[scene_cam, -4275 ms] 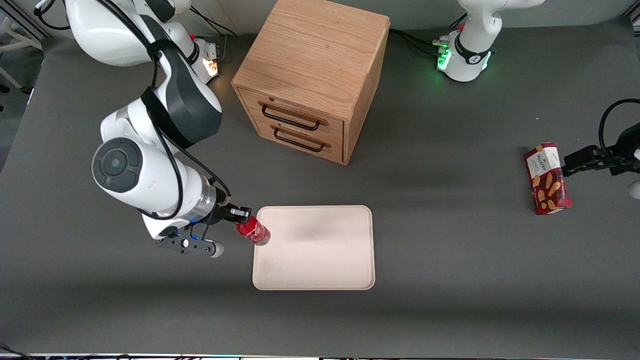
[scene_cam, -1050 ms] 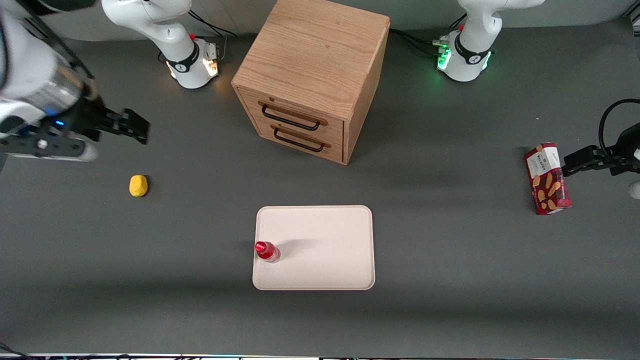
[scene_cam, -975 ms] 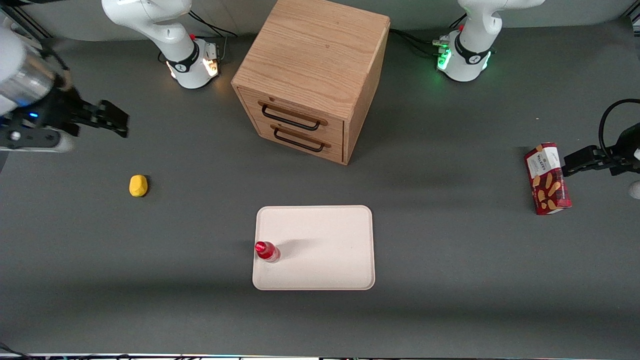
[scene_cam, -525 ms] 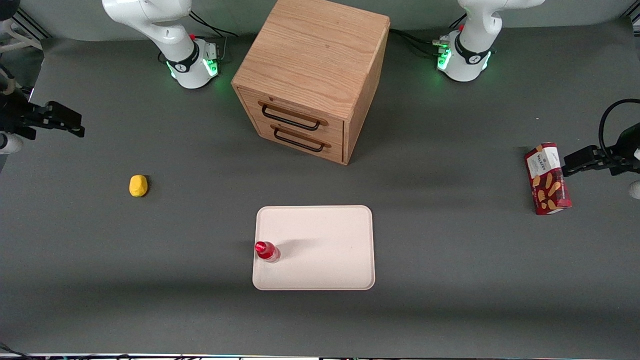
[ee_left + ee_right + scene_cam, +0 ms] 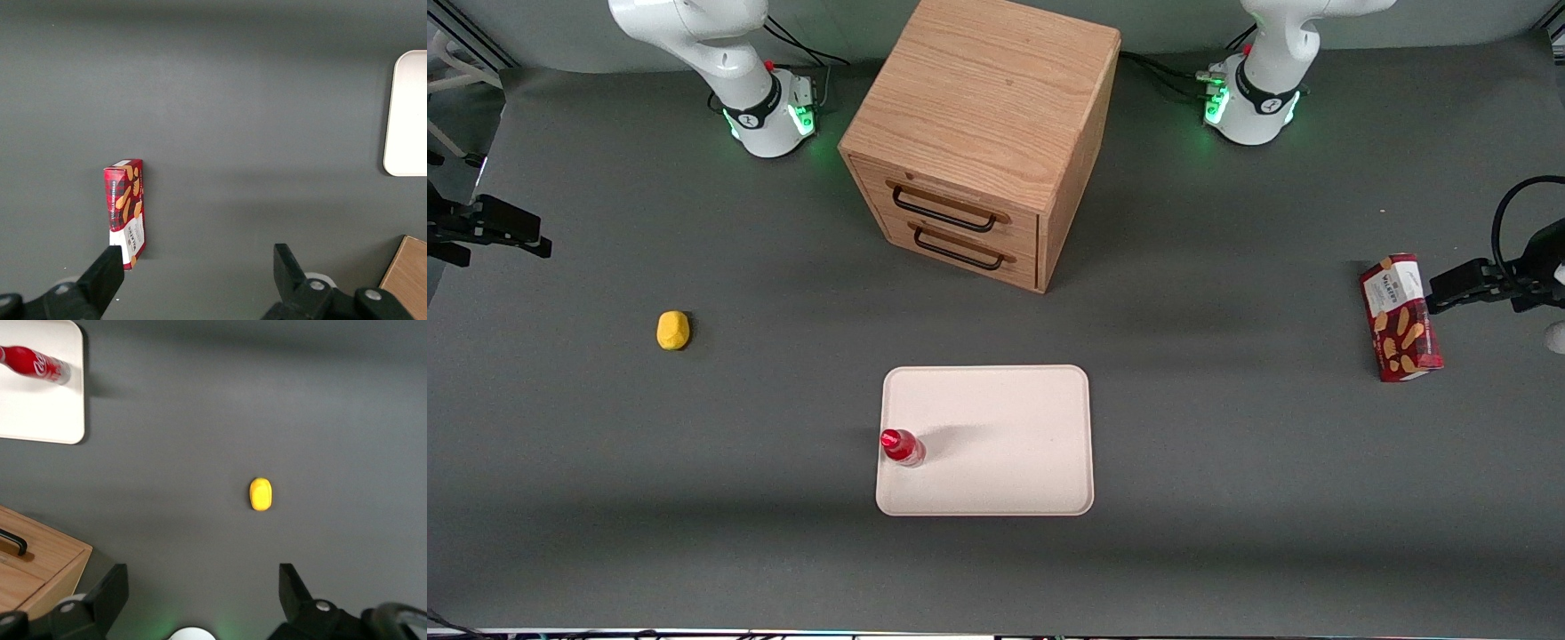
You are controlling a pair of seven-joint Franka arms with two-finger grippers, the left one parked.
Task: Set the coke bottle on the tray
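So, bottle: the coke bottle (image 5: 901,446) stood on the tray (image 5: 1005,462), near its edge.
Gripper: the gripper (image 5: 203,603) hung far from the tray, fingers apart, holding nothing.

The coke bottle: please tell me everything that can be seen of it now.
The coke bottle is small and slim, red with a red cap, a white script logo and a clear base. It looks like plastic. It stands upright on the tray, close to the rim at the working arm's end. Nothing else touches it. The gripper is open, far off at the working arm's end of the table.
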